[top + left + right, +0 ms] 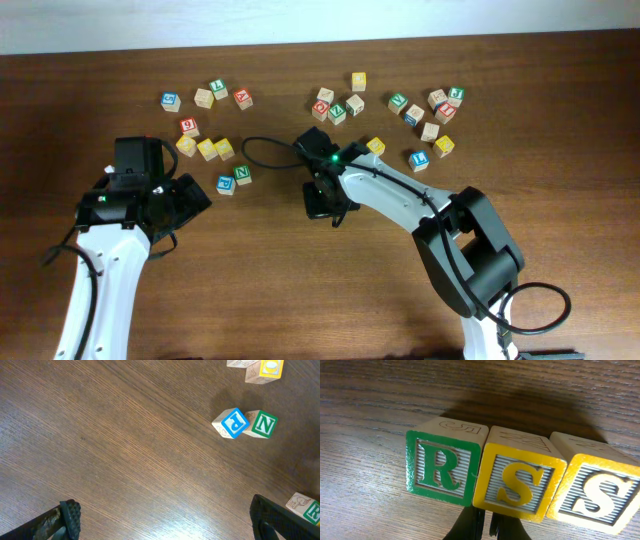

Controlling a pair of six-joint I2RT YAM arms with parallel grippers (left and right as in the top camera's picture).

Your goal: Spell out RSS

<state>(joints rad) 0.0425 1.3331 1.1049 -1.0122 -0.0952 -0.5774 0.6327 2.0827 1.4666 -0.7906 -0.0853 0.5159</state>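
Right wrist shows RSS (520,485) row running left-right, letters upright.

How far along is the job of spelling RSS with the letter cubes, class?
Done, by the look of it: in the right wrist view the green R cube, a yellow S cube and a second yellow S cube stand side by side, reading RSS. In hand: nothing. The right gripper looks shut just before the row, and the left gripper is open and empty. Left: at most straightening the slightly slanted row.
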